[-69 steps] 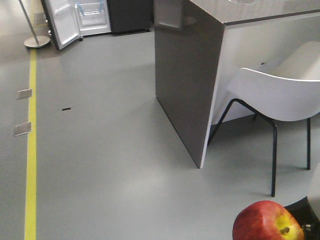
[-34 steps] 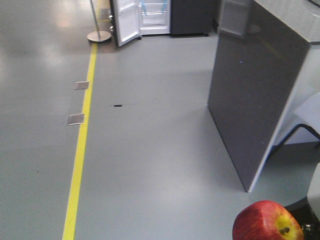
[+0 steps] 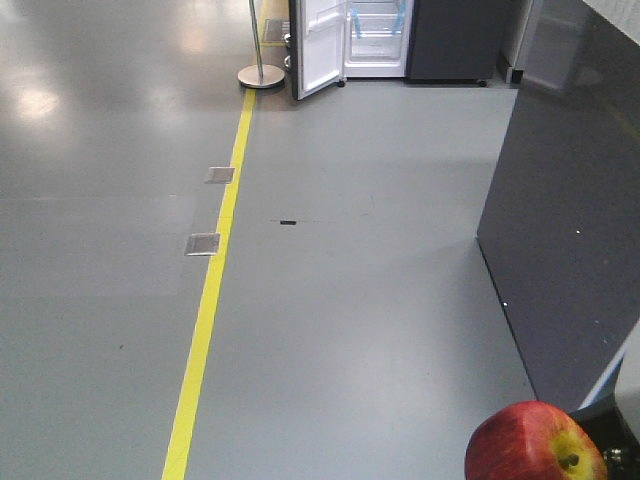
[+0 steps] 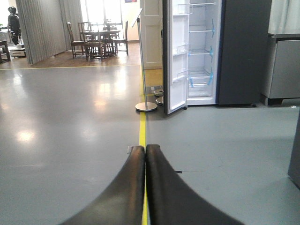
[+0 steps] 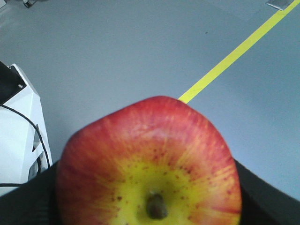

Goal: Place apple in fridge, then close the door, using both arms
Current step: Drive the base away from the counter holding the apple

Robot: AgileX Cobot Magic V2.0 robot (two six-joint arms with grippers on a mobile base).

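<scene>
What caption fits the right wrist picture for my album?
A red and yellow apple up close above grey floor crossed by a yellow line.

grey glossy floor (image 3: 350,330) bears a yellow line (image 3: 205,320); two metal plates (image 3: 202,244) lie at its left edge, a small dark mark (image 3: 289,222) to its right. far off stand a round base (image 3: 260,76) and the fridge (image 3: 375,40).

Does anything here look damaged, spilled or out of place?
Nothing stands out. The apple sits whole in the right gripper, the left gripper is shut and empty, and the door of the fridge stands open far ahead.
</scene>
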